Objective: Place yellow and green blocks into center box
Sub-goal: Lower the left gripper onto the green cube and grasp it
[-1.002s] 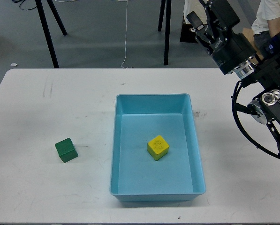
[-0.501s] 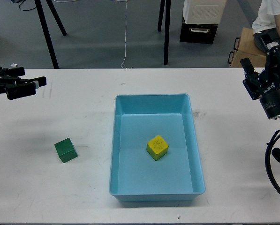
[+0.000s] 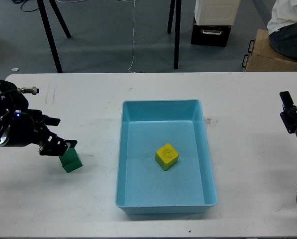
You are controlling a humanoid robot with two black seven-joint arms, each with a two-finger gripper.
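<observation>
Over green block [image 3: 71, 160], open left tool [image 3: 58, 134]

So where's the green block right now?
In the head view, the green block sits on the white table, left of the blue box. My left hand is open right above it.
</observation>
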